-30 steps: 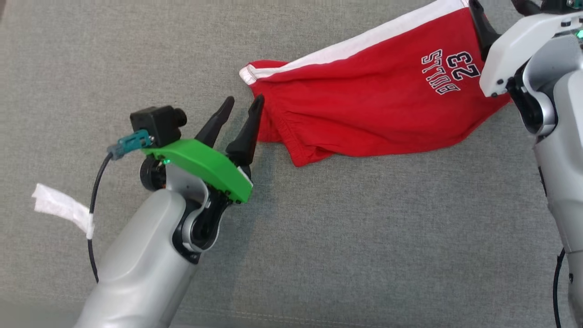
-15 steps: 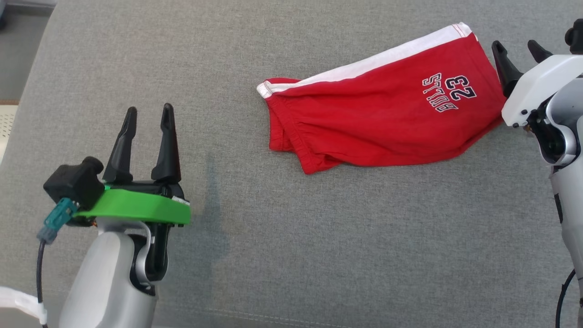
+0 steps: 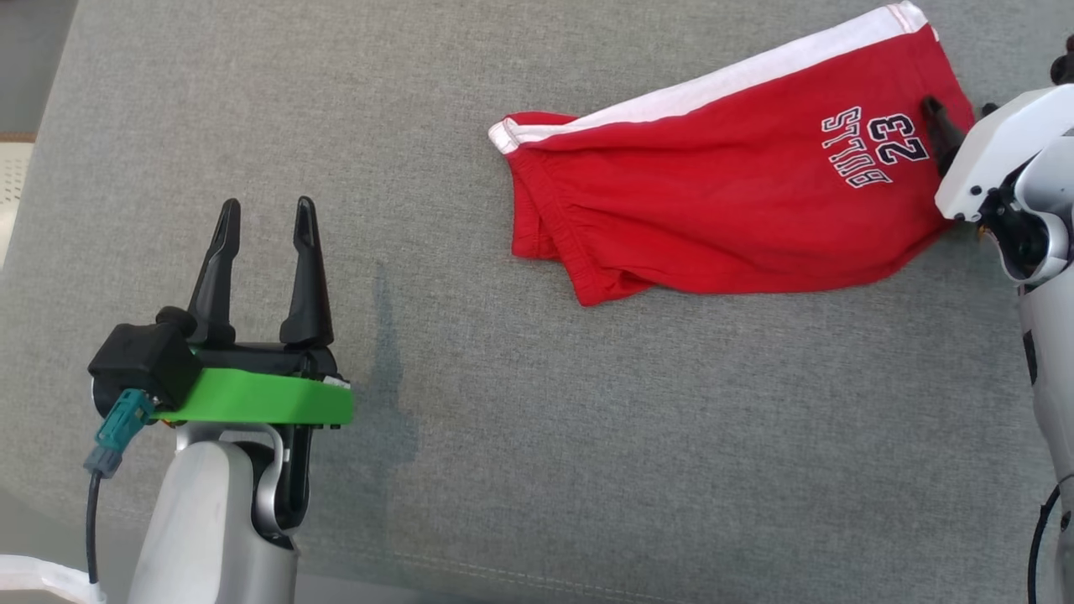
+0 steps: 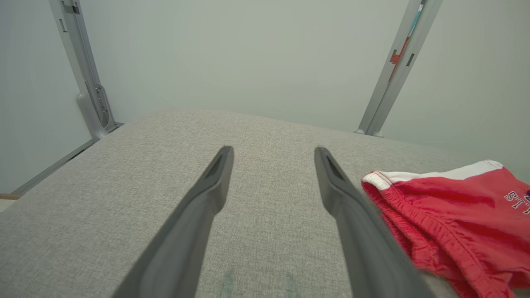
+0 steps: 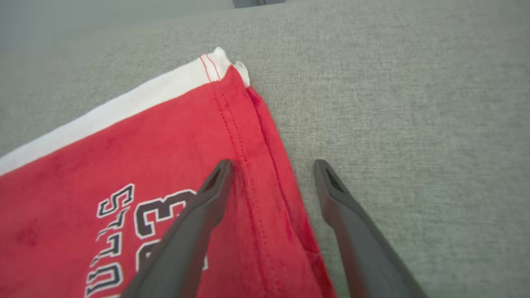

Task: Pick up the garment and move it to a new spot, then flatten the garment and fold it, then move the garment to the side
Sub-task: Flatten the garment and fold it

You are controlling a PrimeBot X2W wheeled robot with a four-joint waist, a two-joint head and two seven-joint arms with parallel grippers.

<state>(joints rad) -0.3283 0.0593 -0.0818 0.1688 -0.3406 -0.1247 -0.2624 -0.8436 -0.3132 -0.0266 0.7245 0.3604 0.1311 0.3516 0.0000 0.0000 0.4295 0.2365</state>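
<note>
One pair of red shorts (image 3: 713, 218) lies on the grey cushion (image 3: 587, 436), toward its far right. It has one white stripe (image 3: 713, 84) along its far edge and one print (image 3: 873, 147), "BULLS 23", near my right arm. I have two grippers, each with two dark fingers. My left gripper (image 3: 266, 205) hangs over bare cushion, well apart from the shorts, fingers spread and holding nothing. My right gripper (image 5: 273, 163) is spread too, and empty. One of its fingers is over the red cloth by the print, the other over the cushion just past the hem. Two metal posts (image 4: 89, 82) stand behind the cushion.
</note>
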